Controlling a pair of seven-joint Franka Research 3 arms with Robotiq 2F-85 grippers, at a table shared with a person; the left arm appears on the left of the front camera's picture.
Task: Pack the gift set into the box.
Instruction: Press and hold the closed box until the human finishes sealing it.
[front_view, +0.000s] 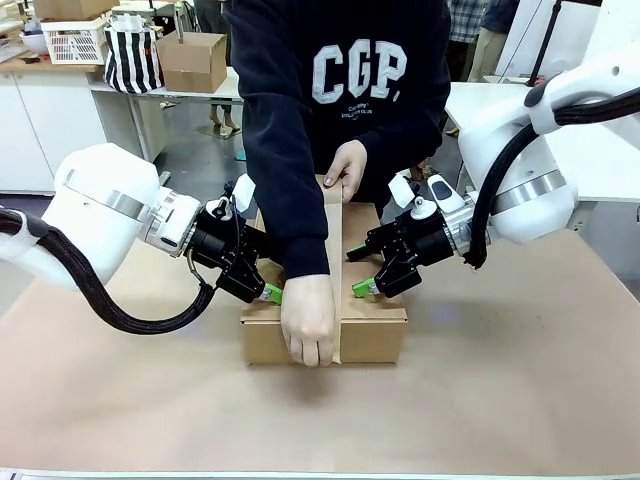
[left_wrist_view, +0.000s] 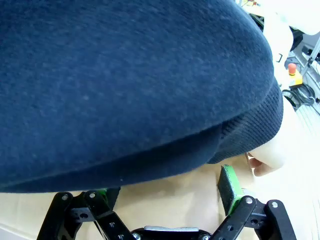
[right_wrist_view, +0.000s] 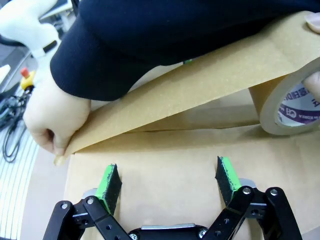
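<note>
The box (front_view: 372, 330) lies shut on the table, its top flaps folded flat. A person leans over it and stretches a strip of brown tape (right_wrist_view: 200, 85) along the top seam. One hand (front_view: 308, 325) presses the tape's end over the front edge, and the other holds the tape roll (right_wrist_view: 292, 107) at the far edge. My left gripper (front_view: 262, 285) (left_wrist_view: 167, 187) is open over the left half of the top, under the person's dark sleeve (left_wrist_view: 125, 85). Open as well, my right gripper (front_view: 358, 270) (right_wrist_view: 167, 180) has its green pads just above the right flap. The gift set is out of view.
Brown paper covers the table (front_view: 500, 400). Behind the person a smaller carton (front_view: 192, 60), a striped bag (front_view: 132, 55) and a white basket (front_view: 75, 40) stand on a counter. The person's forearm crosses between my two grippers.
</note>
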